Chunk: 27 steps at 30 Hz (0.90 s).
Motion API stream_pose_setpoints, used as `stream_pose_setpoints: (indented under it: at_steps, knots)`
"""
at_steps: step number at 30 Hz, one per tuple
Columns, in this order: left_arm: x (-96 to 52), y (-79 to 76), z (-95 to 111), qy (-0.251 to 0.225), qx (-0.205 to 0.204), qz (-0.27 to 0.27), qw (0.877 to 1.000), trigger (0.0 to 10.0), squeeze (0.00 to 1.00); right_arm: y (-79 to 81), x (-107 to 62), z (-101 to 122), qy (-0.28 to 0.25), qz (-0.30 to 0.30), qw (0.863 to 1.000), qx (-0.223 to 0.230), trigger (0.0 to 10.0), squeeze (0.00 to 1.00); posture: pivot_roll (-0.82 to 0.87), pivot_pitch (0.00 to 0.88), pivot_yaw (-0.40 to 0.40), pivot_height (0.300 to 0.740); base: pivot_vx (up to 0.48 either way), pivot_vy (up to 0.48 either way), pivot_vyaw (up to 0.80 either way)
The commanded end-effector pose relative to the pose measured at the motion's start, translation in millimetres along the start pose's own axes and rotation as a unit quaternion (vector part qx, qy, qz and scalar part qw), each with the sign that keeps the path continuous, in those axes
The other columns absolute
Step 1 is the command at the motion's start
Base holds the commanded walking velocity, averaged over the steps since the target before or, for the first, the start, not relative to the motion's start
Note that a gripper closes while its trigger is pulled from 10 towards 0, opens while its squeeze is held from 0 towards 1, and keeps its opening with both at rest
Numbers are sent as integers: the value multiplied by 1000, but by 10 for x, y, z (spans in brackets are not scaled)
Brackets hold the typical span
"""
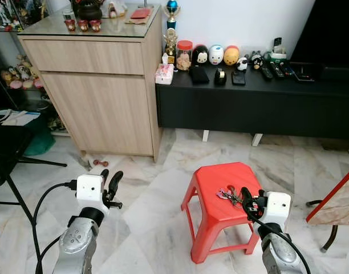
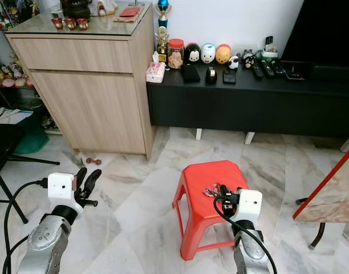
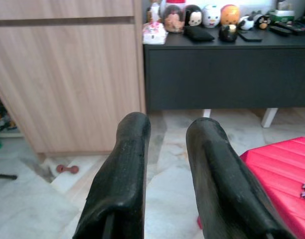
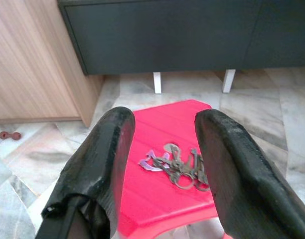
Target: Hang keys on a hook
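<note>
A bunch of keys (image 1: pixel 228 194) with a purple tag lies on the seat of a red plastic stool (image 1: pixel 211 181). My right gripper (image 1: pixel 245 201) hovers just in front and to the right of the keys, open, with the keys (image 4: pixel 176 165) lying between and beyond its fingers (image 4: pixel 103 154). My left gripper (image 1: pixel 109 184) is raised over the marble floor to the left of the stool, open and holding nothing; its fingers (image 3: pixel 127 174) point toward the cabinets.
A light wooden cabinet (image 1: pixel 100 85) stands at the back left beside a low black TV console (image 1: pixel 254 103) carrying figurines and remotes. A small red dumbbell toy (image 1: pixel 97 163) lies by the cabinet's foot. A black chair base (image 1: pixel 15 165) is at the left, a red-edged board (image 1: pixel 337 200) at the right.
</note>
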<state>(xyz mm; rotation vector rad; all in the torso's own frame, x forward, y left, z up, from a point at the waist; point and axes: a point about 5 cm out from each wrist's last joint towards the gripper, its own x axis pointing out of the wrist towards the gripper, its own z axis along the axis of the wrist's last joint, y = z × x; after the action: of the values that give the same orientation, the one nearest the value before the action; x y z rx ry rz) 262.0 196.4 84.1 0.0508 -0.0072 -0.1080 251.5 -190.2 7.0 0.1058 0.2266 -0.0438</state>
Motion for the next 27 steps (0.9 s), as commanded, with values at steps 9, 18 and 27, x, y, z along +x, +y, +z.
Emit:
stream_pose_setpoints:
  at_steps: [9,18,27]
  knots:
    - [25,-72,62,-7,13,-14,1000,10000,0,11,-6,10,-1,-5,1000,8,10000,0,-19,0,28,740,0,224,0]
    - [21,-92,81,-8,13,-18,1000,10000,0,44,-10,7,-1,-2,1000,11,10000,0,-17,0,31,740,0,0,0]
    - [20,-153,89,-10,17,-31,999,10000,0,16,-31,-15,4,-7,1000,13,10000,0,-18,0,29,740,0,0,0]
